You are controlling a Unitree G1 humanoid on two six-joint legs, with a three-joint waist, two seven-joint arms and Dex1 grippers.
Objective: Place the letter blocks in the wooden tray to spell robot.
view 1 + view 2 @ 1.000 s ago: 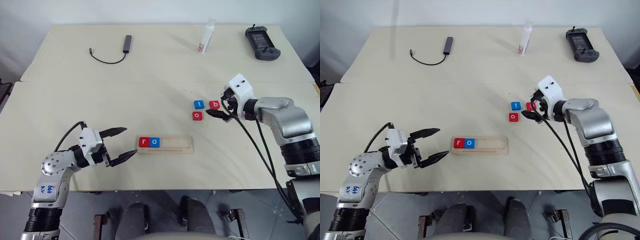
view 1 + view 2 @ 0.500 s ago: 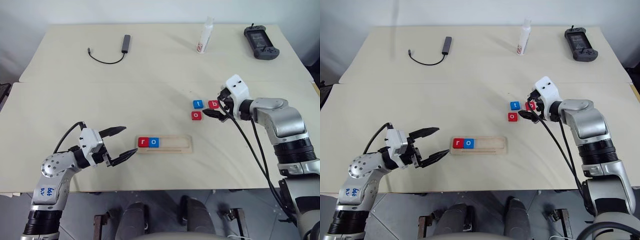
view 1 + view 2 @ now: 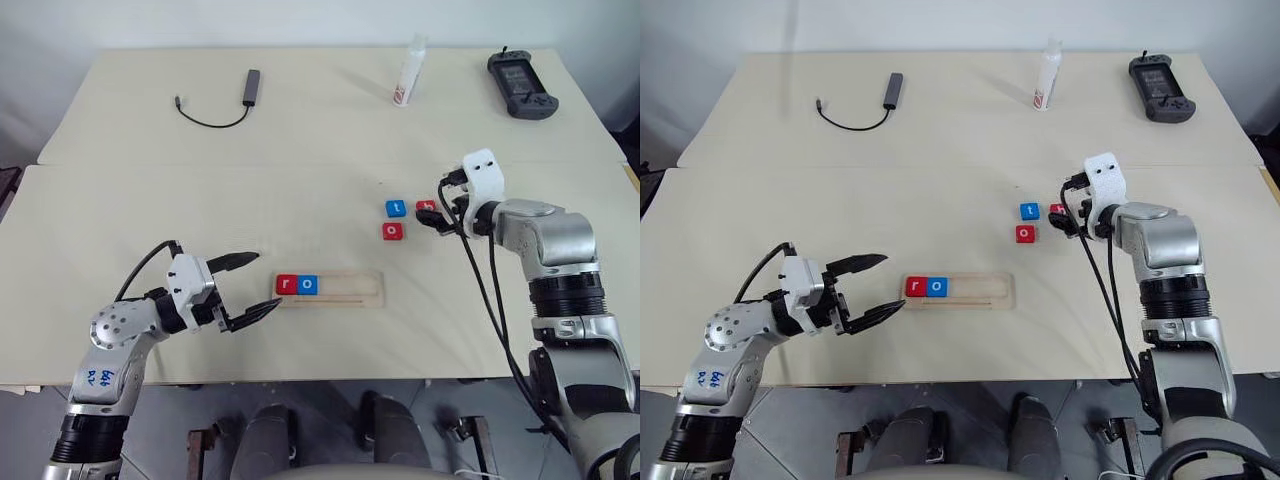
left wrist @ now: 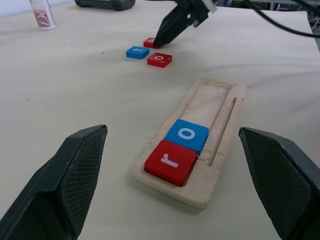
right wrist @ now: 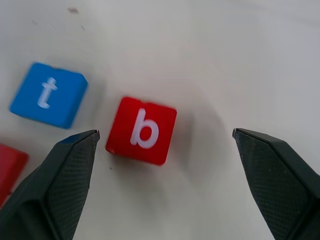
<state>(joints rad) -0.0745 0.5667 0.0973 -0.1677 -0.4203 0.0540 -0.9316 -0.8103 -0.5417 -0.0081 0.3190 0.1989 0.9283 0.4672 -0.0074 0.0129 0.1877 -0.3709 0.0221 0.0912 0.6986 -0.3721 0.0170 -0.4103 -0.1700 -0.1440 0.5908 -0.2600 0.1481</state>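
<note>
A red letter block marked "b" (image 5: 142, 130) lies flat on the pale desk (image 5: 225, 60), between the two black fingers (image 5: 55, 182) of the right gripper (image 5: 165, 145), whose jaws stand wide apart without touching it. Just beside it lies a blue "t" block (image 5: 48, 94). The edge of another red block (image 5: 9, 167) shows near the "t" block.

left tool (image 3: 247, 285): agape, level (pointing right) | right tool (image 5: 160, 175): agape, tilted down

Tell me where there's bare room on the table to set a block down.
Free: the tray slot right of the blue o, and the table between the cable and the left gripper. Crowded: around the t, b and red o, where the open right gripper hovers.
</note>
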